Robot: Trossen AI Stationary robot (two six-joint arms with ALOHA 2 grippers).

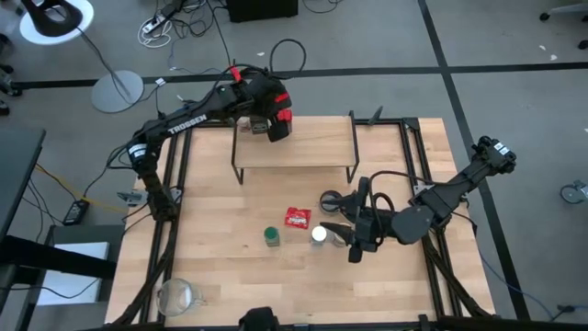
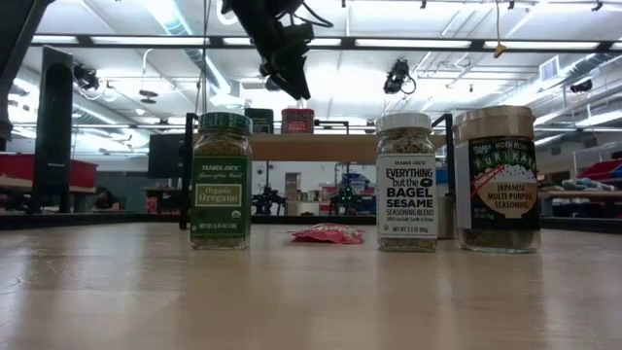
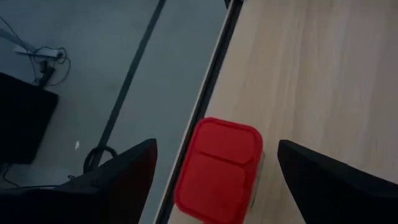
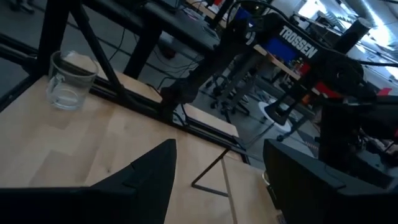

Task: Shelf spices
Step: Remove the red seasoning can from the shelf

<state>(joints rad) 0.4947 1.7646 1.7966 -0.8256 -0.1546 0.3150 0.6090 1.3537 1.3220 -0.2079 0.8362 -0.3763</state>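
A red tin [image 3: 219, 168] stands on the shelf [image 1: 303, 152] next to its dark-framed edge, beside a dark tin [image 2: 259, 120]. My left gripper [image 3: 216, 144] hangs open above the red tin, one finger on each side and clear of it. On the table in front of the shelf stand a green jar [image 1: 272, 237], a white-capped jar [image 1: 319, 233] and a tan-lidded jar [image 2: 496, 180]. My right gripper [image 1: 354, 241] hovers open just right of the white-capped jar, nothing between its fingers [image 4: 149, 177].
A flat red packet [image 1: 297, 218] lies on the table between the shelf and the jars. A glass mug [image 1: 176, 296] stands at the near left corner. Black frame rails [image 1: 418, 175] run along the table's sides.
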